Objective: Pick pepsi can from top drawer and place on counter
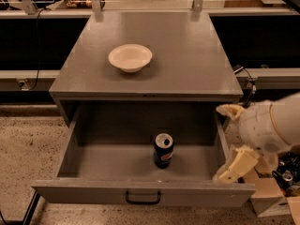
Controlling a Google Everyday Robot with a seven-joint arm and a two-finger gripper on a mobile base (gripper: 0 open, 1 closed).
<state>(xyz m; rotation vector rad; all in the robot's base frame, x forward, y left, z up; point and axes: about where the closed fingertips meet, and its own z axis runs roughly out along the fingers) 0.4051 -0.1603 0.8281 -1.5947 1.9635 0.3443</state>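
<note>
Currently pepsi can (163,150) stands upright mid top drawer (93,191), well left of my pincer (224,142). Pincer's open, empty, at the drawer's right wall.

No readable text; pepsi can (163,150) shows wordless logo. Claw (233,137) spread at top drawer (93,191) right side.

The wide grey metal top drawer (93,161) is pulled out and open from above. The small dark blue pepsi can (163,150) stands upright near the middle of its floor, apart from all four walls, so there is free room around it on every side. The cream-coloured claw (221,143) hangs at the drawer's right wall, near the front corner, with its fingers wide apart. On the flat grey worktop (187,55), the round white bowl (130,57) occupies the left half; the right half is free.
</note>
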